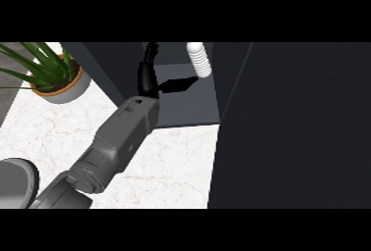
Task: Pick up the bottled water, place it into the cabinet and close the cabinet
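The bottled water [199, 59], white and ribbed, stands inside the open cabinet [185, 110] near the back of its grey floor. My left hand [150, 78] has come in from the lower left and is inside the cabinet, just left of the bottle. It is open: its fingers [150, 54] point straight toward the back, and the thumb [176, 85] stretches right, ending just below the bottle's base. Nothing is held. The cabinet's dark door [290, 122] stands open, filling the right side of the view. My right hand does not show.
A potted green plant [54, 78] sits on the white marble counter [174, 162] at the upper left, beside the cabinet's dark left wall [109, 68]. A grey rounded shape [16, 179] lies at the lower left edge.
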Available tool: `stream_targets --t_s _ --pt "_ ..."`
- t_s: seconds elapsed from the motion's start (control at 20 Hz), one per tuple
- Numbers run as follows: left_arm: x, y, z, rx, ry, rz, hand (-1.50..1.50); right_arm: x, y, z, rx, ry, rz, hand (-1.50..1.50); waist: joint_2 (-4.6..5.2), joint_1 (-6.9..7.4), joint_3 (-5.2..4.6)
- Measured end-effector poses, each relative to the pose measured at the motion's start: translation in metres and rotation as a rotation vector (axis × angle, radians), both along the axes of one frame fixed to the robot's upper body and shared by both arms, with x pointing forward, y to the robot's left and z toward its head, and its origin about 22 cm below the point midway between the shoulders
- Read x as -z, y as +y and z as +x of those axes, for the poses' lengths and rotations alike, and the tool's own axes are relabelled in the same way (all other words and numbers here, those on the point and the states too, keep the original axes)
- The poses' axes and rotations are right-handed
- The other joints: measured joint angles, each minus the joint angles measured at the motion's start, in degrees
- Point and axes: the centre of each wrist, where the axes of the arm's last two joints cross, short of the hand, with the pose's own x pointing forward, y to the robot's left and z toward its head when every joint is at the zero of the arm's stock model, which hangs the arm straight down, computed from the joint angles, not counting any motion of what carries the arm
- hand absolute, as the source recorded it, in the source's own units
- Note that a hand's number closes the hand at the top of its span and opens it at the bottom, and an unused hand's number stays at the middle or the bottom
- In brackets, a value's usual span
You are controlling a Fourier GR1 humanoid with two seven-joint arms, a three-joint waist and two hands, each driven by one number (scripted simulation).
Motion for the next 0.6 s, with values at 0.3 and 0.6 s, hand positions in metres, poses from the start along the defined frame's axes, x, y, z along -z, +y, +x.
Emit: stream_targets --t_s 0.3,0.6 --pt "-0.008 0.000 0.005 0.039 -0.021 0.019 -1.50 0.000 0.002 -0.002 -0.009 0.010 0.014 -1.50 0.01 -0.15 -0.02" --pt "-0.019 -0.010 0.007 0.172 -0.080 -0.078 -1.50 0.003 0.000 -0.004 -0.008 0.016 0.009 -1.50 -0.33 0.06 0.00"
